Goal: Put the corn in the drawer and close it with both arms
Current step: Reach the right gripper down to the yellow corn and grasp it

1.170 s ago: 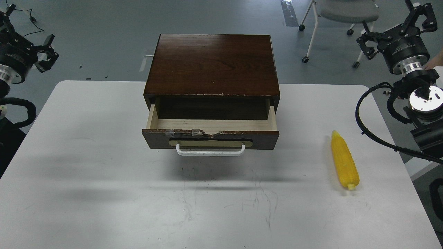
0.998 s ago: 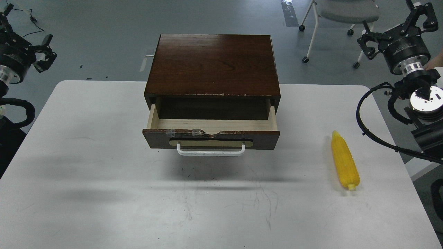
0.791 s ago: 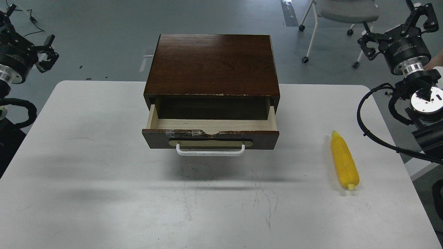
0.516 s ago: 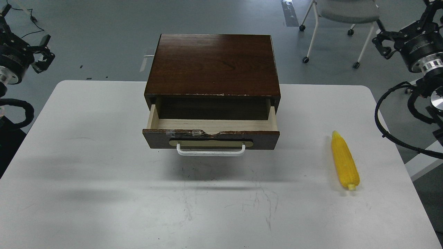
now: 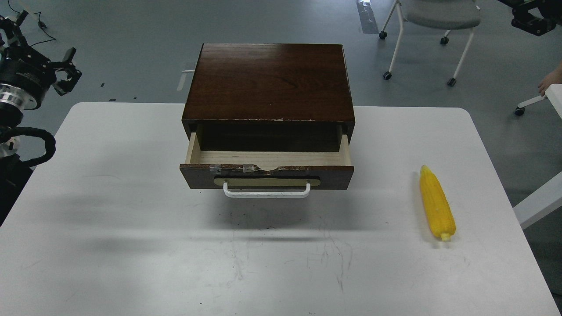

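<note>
The yellow corn (image 5: pixel 437 204) lies on the white table (image 5: pixel 131 219) at the right, pointed tip away from me, stub toward me. The dark brown drawer (image 5: pixel 266 174) with its white bar handle (image 5: pixel 266 193) stands pulled out of the cabinet (image 5: pixel 268 81), and its pale wood inside is empty. My left gripper (image 5: pixel 41 50) hangs off the table's far left corner, fingers spread and empty. Of my right gripper (image 5: pixel 532 21) only a dark piece shows at the top right corner, far from the corn.
A grey wheeled chair (image 5: pixel 439 13) stands on the floor behind the table at the right. The edge of another white surface (image 5: pixel 540 199) lies just right of the table. A person's hand (image 5: pixel 551 81) shows at the right edge.
</note>
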You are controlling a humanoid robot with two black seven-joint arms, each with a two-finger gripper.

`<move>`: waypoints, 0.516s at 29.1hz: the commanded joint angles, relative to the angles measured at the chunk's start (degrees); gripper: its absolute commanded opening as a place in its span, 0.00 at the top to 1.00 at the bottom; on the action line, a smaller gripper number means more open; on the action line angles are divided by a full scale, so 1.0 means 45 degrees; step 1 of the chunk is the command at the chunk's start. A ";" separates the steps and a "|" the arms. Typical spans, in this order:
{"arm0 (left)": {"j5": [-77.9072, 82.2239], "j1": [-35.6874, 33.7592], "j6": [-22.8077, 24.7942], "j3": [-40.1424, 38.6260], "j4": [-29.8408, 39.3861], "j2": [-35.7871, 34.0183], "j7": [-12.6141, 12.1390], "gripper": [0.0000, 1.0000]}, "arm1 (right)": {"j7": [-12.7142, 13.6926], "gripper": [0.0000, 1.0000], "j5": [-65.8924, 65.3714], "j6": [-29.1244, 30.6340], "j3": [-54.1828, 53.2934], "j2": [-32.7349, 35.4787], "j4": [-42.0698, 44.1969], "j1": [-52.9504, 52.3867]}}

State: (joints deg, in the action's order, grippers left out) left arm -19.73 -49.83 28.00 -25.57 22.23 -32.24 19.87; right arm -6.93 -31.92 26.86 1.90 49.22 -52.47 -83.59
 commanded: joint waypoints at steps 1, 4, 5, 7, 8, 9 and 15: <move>-0.0009 0.0174 0.0000 -0.0256 0.0001 0.0094 0.0018 0.02 | 0.0875 0.00 -0.2123 0.0047 0.1137 0.0233 -0.1657 0.0002; -0.0009 0.0174 0.0000 -0.0256 0.0001 0.0074 0.0018 0.02 | 0.1186 0.00 -0.3390 0.0008 0.2268 0.0233 -0.2827 0.0080; -0.0009 0.0174 0.0000 -0.0256 0.0001 0.0055 0.0037 0.02 | 0.1362 0.00 -0.3569 -0.0012 0.2446 0.0233 -0.3044 0.0119; -0.0009 0.0174 0.0000 -0.0256 0.0001 -0.0004 0.0154 0.02 | 0.1792 0.00 -0.3882 -0.0031 0.2701 0.0253 -0.3552 0.0217; -0.0009 0.0155 0.0000 -0.0237 0.0001 -0.0062 0.0502 0.02 | 0.2123 0.00 -0.4289 -0.0244 0.2992 0.0253 -0.4057 0.0604; 0.0010 0.0154 0.0000 -0.0236 0.0001 -0.0082 0.0583 0.02 | 0.2145 0.00 -0.4468 -0.0343 0.3072 0.0253 -0.4158 0.0762; 0.0011 0.0154 0.0000 -0.0217 0.0001 -0.0141 0.0681 0.02 | 0.2165 0.00 -0.6987 -0.0968 0.3268 0.0214 -0.4159 0.2441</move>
State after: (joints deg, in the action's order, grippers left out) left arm -19.67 -49.05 28.00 -26.60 22.23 -32.67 22.60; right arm 2.77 -57.73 23.96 16.39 50.20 -71.21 -77.25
